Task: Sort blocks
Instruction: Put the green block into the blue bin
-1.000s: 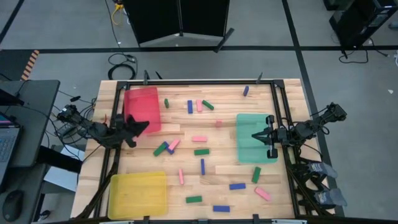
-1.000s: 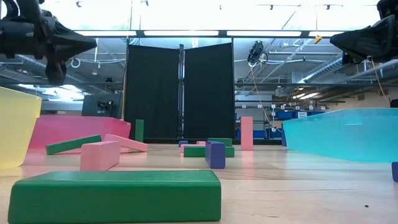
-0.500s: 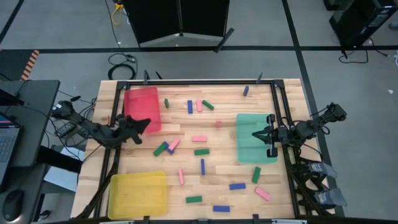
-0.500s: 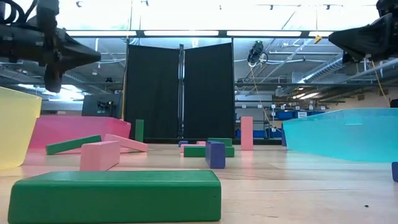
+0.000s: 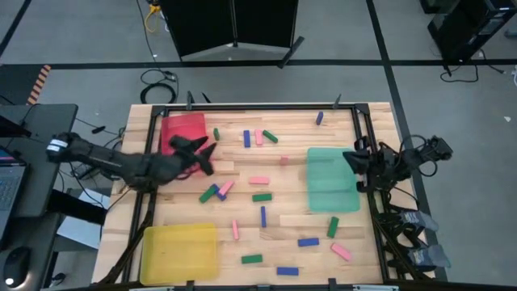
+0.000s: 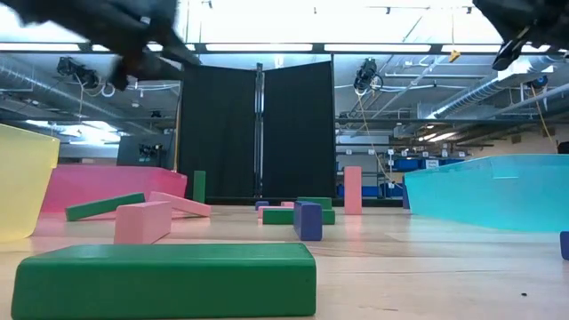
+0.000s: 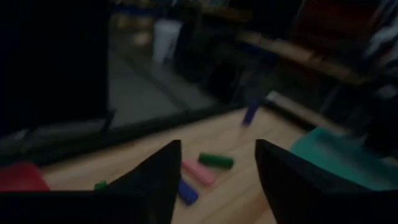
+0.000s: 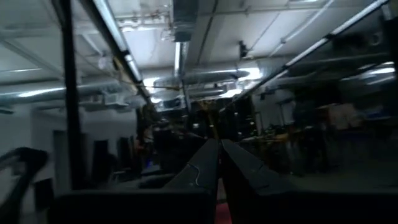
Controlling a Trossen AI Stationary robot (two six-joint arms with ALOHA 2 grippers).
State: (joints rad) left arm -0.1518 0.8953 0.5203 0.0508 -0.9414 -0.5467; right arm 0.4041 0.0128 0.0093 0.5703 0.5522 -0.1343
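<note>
Two claws up in the air, both empty.
We see the left claw (image 5: 202, 153) spread wide at upper left of the high view, over the desk (image 5: 283, 230) beside the red tray (image 5: 184, 129). Right claw (image 5: 353, 159) sits at the green tray's (image 5: 331, 179) right edge, fingers (image 8: 205, 163) pressed together on nothing. Blocks (image 5: 260, 197) lie scattered mid-desk: pink, green, blue. Yellow tray (image 5: 179, 250) at lower left holds none.
</note>
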